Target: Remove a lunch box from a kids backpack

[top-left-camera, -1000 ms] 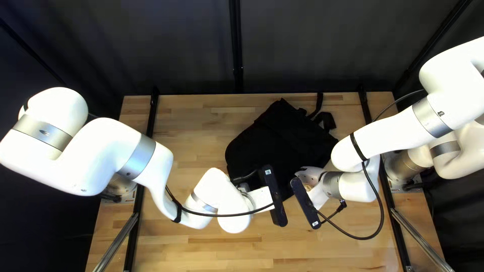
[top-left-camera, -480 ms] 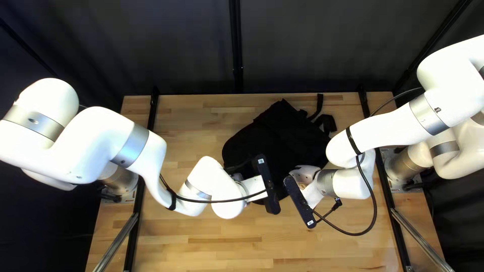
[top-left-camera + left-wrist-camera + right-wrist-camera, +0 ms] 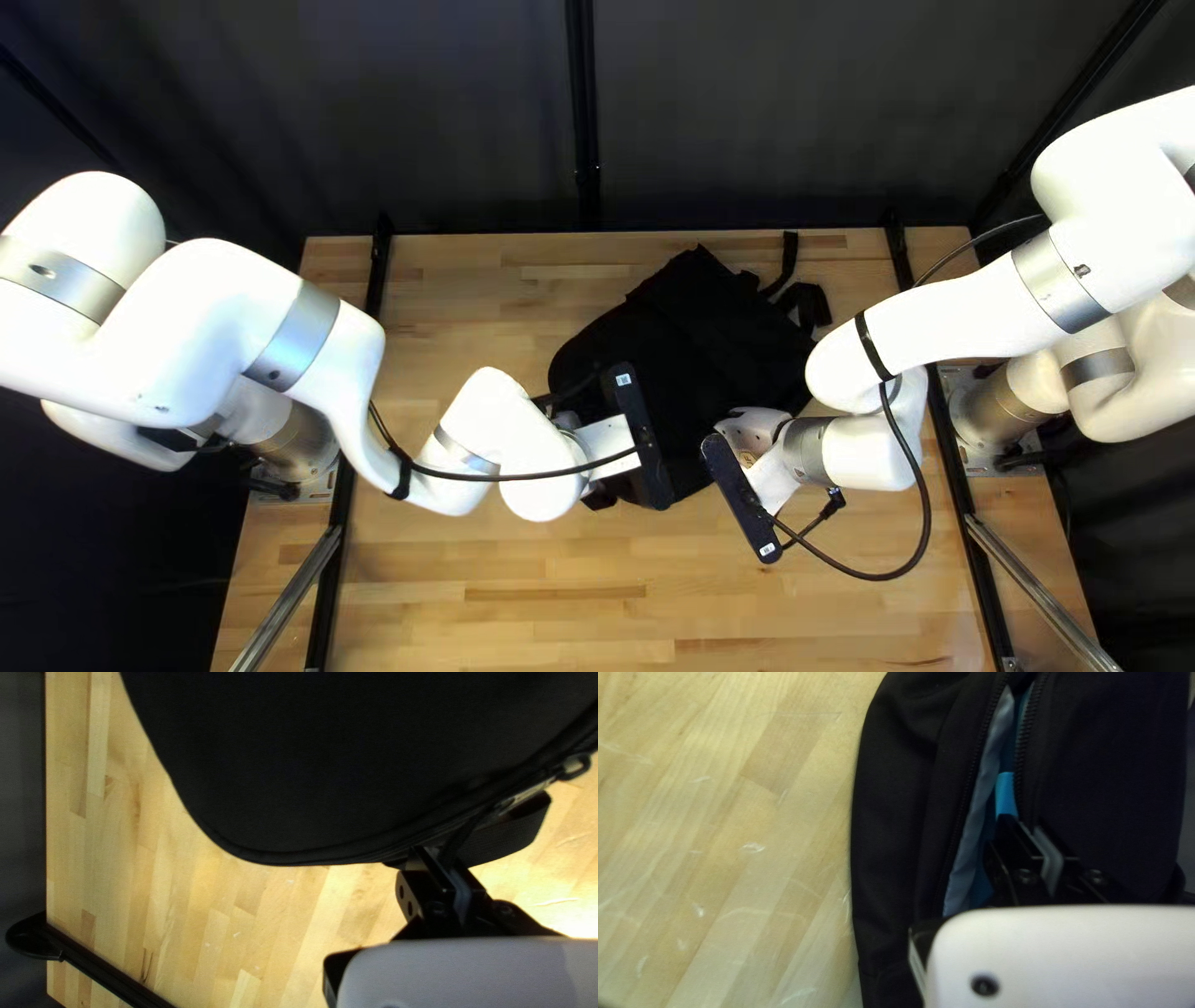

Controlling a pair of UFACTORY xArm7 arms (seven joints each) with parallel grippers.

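The black backpack (image 3: 697, 342) lies on the table under both grippers. My left gripper (image 3: 610, 444) is over its left side in the top left view; in the left wrist view, this gripper (image 3: 441, 852) is shut on a zipper pull (image 3: 464, 837) at the bag's rim. My right gripper (image 3: 774, 483) is at the bag's near right side; the right wrist view has this gripper (image 3: 1033, 832) shut on the zippered edge of the backpack (image 3: 1095, 765). Beside it the opening shows grey lining (image 3: 983, 790) and a bright blue patch (image 3: 1005, 793); whether that is the lunch box, I cannot tell.
Black straps (image 3: 797, 299) stick out at the bag's far right side. Black rails (image 3: 361, 373) run along the table's (image 3: 498, 597) sides. Cables hang from both arms, the right one looping low near the table's right side.
My left gripper has moved left and toward the far edge along the bag. My right gripper shifted slightly left, then stayed still. The bag's left edge has moved slightly left.
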